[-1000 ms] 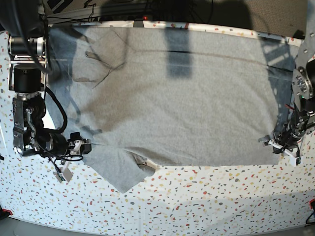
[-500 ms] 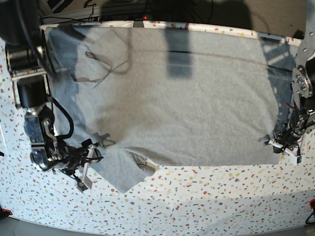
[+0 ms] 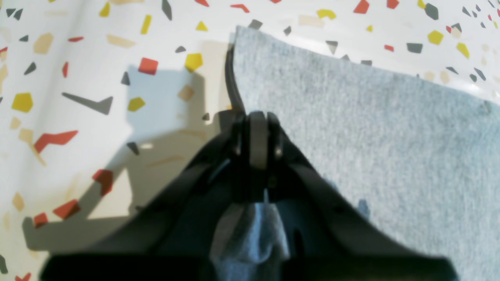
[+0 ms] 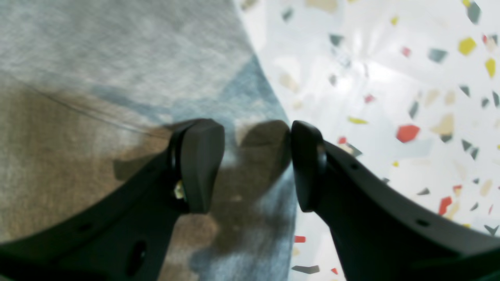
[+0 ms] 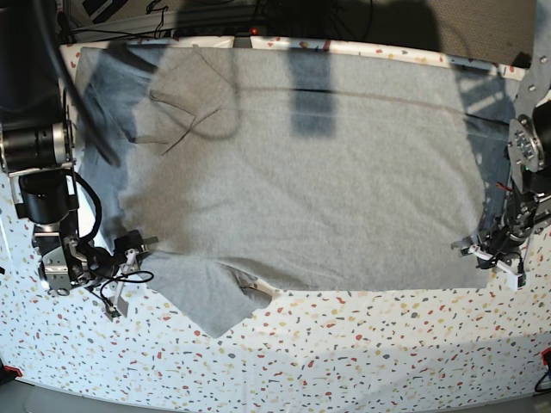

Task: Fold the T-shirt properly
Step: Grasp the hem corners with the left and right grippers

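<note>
Pinched the shirt (image 5: pixel 301 172) corner in left hand (image 3: pixel 256 132) for folding; right hand (image 4: pixel 256 166) gaped over its sleeve edge.

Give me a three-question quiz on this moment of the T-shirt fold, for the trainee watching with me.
1. True or false: the left gripper is shut on cloth of the T-shirt.
2. In the right wrist view, the right gripper is: A) clamped on a sleeve, B) open over the shirt's edge, C) out of view.
3. Fill in: in the base view, black lettering on the upward face of the shirt is ____.

Key
1. True: the jaws are together at the shirt's corner, and grey cloth is bunched behind them.
2. B: the jaws stand apart, with cloth and the speckled table below.
3. Not visible: the face shown is plain grey.
</note>
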### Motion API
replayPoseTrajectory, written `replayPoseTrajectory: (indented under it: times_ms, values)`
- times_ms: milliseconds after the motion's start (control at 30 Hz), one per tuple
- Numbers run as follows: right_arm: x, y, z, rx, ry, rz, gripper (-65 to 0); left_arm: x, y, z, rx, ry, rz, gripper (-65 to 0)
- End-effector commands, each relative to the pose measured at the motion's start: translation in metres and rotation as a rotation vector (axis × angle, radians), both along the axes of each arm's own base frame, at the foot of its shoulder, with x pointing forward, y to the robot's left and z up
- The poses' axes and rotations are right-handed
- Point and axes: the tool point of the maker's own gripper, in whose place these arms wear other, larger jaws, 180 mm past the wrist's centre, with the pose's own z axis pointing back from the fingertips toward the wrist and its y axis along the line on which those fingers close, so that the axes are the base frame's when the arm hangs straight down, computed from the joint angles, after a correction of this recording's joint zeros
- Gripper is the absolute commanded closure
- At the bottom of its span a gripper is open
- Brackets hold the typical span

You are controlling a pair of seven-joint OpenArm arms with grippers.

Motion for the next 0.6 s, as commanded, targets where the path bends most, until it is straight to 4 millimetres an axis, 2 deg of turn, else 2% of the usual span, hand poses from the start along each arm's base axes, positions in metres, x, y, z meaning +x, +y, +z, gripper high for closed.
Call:
replayPoseTrajectory:
  times_ms: [0, 200, 367, 433, 567]
  values:
    - [0.021, -0.006, 0.028, 0.005, -0.079, -0.004, -31.5, 0.003, 0.002, 0.004, 0.01, 0.016, -0.007, 0.0]
    - [0.011, -0.02, 0.021, 0.0, -0.067, -0.025, -31.4, 0.004, 0.002, 0.004, 0.01, 0.013, -0.006, 0.0]
    - [0.002, -0.015, 0.009, 0.018, -0.038, -0.027, -31.0, 0.004, 0.002, 0.005, 0.01, 0.008, -0.005, 0.0]
    - [-0.001, -0.012, 0.007, 0.052, -0.021, -0.049, -25.1, 0.004, 0.002, 0.005, 0.008, 0.008, -0.003, 0.0]
    - [-0.004, -0.011, 0.006, 0.068, 0.004, -0.064, -6.1, 0.005, 0.002, 0.005, 0.005, 0.006, -0.001, 0.0]
